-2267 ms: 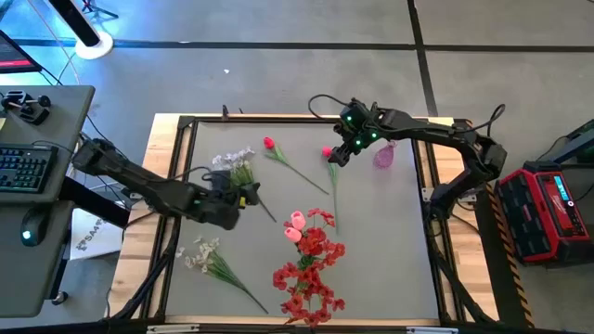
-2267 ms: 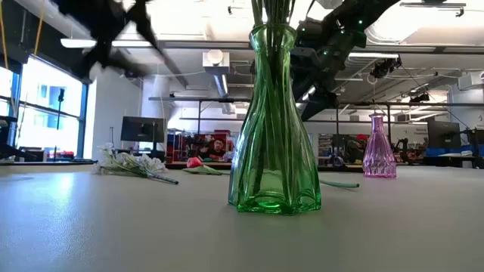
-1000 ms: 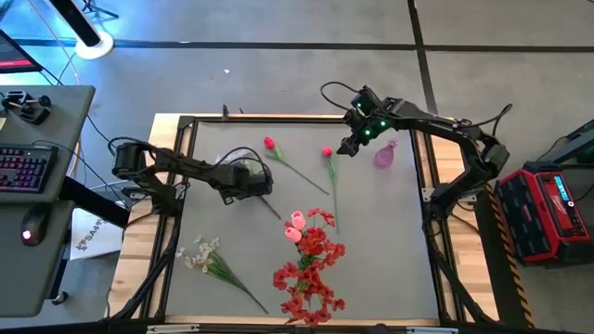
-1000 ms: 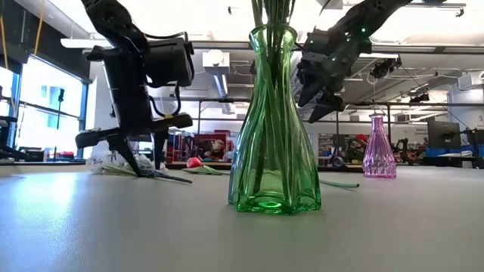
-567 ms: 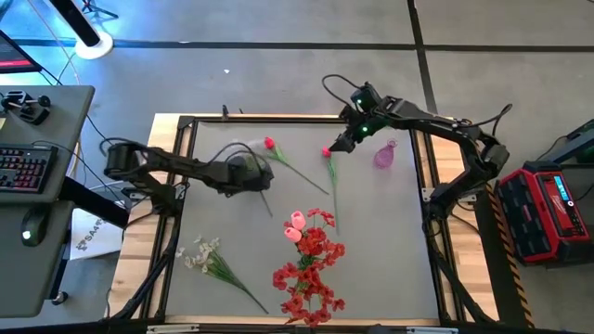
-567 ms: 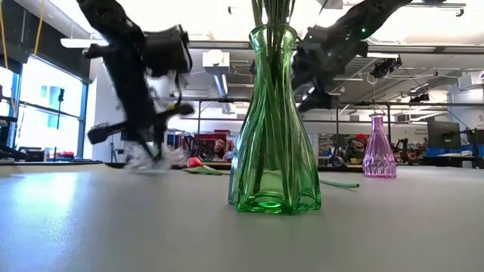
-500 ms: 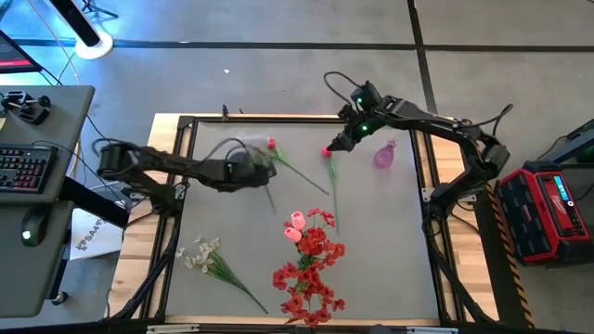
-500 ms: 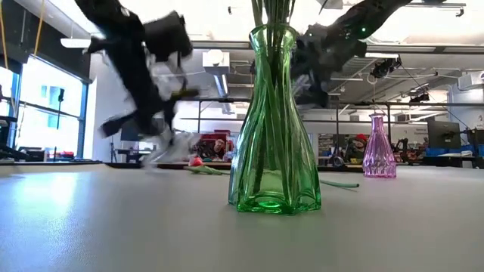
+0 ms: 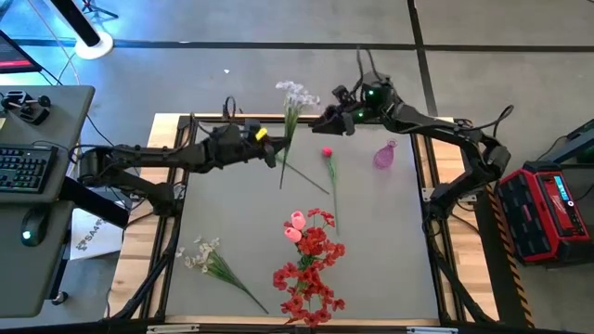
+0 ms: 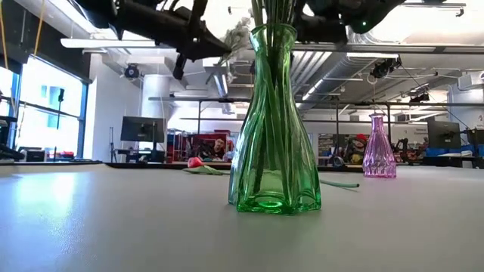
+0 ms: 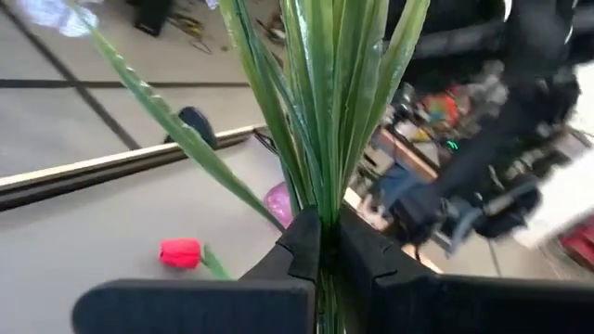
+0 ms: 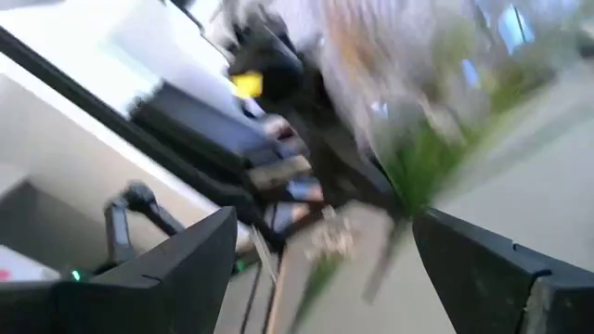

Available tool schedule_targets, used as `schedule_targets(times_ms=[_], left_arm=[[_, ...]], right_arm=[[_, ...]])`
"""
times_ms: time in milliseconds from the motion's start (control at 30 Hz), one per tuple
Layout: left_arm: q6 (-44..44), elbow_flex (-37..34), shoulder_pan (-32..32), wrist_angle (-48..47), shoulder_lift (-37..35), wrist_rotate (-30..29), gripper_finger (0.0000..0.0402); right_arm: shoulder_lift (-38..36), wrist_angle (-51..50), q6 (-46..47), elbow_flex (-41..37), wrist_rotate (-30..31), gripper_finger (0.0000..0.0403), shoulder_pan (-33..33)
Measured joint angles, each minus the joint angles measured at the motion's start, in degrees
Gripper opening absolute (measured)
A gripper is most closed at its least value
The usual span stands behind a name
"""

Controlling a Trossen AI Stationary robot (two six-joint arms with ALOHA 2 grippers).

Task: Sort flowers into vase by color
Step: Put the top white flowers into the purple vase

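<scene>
My left gripper [image 9: 274,153] is high over the table's far left part, shut on a white-blossomed flower [image 9: 290,121] whose blossoms [image 9: 295,93] reach past the far edge. My right gripper [image 9: 322,121] stands open just right of that flower, touching nothing. A red bud [image 9: 327,152] lies on its stem on the grey mat. A second white spray [image 9: 209,260] lies at the near left. A green vase [image 10: 272,128] holds red and pink flowers [image 9: 311,255]. A small pink vase [image 9: 385,155] stands at the far right. My left gripper pinches the white flower's green stem and leaves [image 11: 320,199] between its two fingers, below the blossoms. The fingers come roughly level from the table's left and lie across the stem. The flower is lifted clear of the table, blossoms up and far, stem end [image 9: 281,184] hanging toward the near side.
A loose stem [image 9: 306,181] lies on the mat under the lifted flower. A black frame [image 9: 172,186] borders the mat. A desk with a keyboard [image 9: 23,172] stands to the left, a red case [image 9: 548,209] to the right.
My left gripper has shut on the white flower on the mat, risen with it toward the far edge and tipped from pointing down to level. The flower is lifted clear and swung nearly upright. My right gripper has risen, tipped up to level and stayed open.
</scene>
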Motion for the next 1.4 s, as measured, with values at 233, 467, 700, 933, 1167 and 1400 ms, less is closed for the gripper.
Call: schedule_targets(times_ms=[233, 467, 700, 933, 1167, 1400], left_arm=[[4.82, 0.0, 4.46, 5.96, 0.67, 10.55, 0.0003], [8.16, 0.04, 6.87, 9.2, 3.0, 16.96, 0.0003], [8.26, 4.41, 7.21, 11.17, 9.1, 22.43, 0.0003], [9.21, 9.12, 7.21, 10.99, 12.46, 24.52, 0.0003], [10.17, 9.09, 7.28, 9.1, 11.94, 23.92, 0.0025], [10.23, 9.09, 8.2, -4.99, 9.36, 21.78, 0.0071]], right_arm=[[0.04, 3.0, 0.22, 0.0, 10.33, 0.0314, 1.11], [0.09, 2.86, -3.61, 0.0, 14.12, 0.0298, 1.04], [0.09, 3.01, -8.61, 0.0, 13.52, 0.024, 2.84], [0.11, 2.42, -8.39, 0.0, 13.45, 0.0152, 3.01], [-0.28, 0.85, -10.08, -0.02, 14.98, 0.0017, 2.54], [-6.45, -15.42, -20.04, -0.07, 24.3, 0.0004, -0.2]])
